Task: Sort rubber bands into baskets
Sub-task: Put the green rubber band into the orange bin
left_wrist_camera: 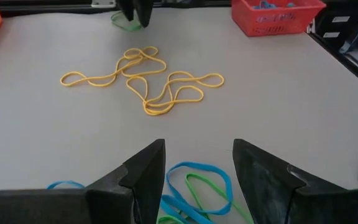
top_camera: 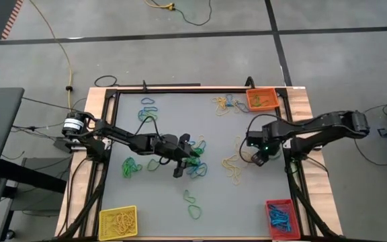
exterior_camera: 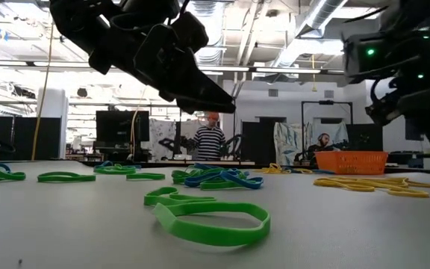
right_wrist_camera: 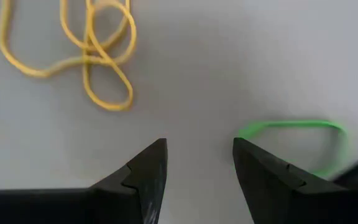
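Over the table's middle, left gripper (top_camera: 195,149) fingers apart above rubber bands (top_camera: 197,167), right gripper (top_camera: 257,158) likewise parted.

Table (top_camera: 180,134) fills the centre of the high view. Three baskets sit at its corners: one at 1 o'clock (top_camera: 261,99), one at 5 o'clock (top_camera: 279,216), one at 7 o'clock (top_camera: 117,222), each with rubber bands in it. Loose rubber bands are scattered on the table: a cluster at centre (top_camera: 195,161), a pile at 3 o'clock (top_camera: 232,168), more at 12 o'clock (top_camera: 224,104), 11 o'clock (top_camera: 148,107), 9 o'clock (top_camera: 130,166) and 6 o'clock (top_camera: 191,205). A cable (top_camera: 62,50) lies on the floor at 10 o'clock.
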`<state>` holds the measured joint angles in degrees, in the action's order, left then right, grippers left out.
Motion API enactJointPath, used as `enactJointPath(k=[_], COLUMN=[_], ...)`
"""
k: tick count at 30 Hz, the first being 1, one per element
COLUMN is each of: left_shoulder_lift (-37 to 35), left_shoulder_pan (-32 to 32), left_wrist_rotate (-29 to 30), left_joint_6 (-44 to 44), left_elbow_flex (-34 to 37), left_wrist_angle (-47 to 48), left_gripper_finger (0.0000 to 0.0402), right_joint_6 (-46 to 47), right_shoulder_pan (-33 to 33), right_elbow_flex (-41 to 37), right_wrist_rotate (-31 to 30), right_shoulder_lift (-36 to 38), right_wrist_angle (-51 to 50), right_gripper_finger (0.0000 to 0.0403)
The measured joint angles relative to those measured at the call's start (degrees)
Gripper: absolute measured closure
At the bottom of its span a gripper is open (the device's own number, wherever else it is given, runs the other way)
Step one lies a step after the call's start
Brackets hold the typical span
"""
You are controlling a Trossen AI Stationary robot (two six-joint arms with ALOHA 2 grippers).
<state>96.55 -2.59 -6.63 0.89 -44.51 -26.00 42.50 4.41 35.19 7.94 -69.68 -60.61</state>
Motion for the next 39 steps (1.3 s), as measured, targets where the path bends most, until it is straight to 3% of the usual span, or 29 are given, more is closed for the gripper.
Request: enactJointPath(k=[16, 25, 28, 33, 39], left_shoulder_lift=[0.03, 0.03, 0.03, 0.03, 0.03], left_shoulder_pan=[0.00, 0.00, 0.00, -0.01, -0.01], left_wrist_rotate=[0.00, -0.01, -0.02, 0.00, -0.01], left_joint_6=[0.02, 0.02, 0.02, 0.39, 0.42], left_elbow_flex=[0.00, 0.00, 0.00, 0.00, 0.00], left_wrist_angle=[-1.04, -0.62, -0.35, -0.35, -0.37], left_gripper_finger=[0.0223, 0.0223, 0.0223, 0.0223, 0.0223], right_joint_6=[-24.60, -32.21, -33.35, -33.93, -32.05], right_shoulder_pan=[0.26, 0.58, 0.65, 0.90, 0.83], right_elbow_flex=[8.58, 8.66, 8.55, 8.51, 8.57], right_wrist_rotate=[-0.09, -1.38, -2.11, -3.55, -7.20], right_shoulder_lift=[-26.70, -34.58, -34.87, -33.32, -30.97], right_wrist_angle=[-8.79, -8.50, -8.60, -8.34, -9.89], right_gripper_finger=[0.0195, 0.0201, 0.0239, 0.0373, 0.0384])
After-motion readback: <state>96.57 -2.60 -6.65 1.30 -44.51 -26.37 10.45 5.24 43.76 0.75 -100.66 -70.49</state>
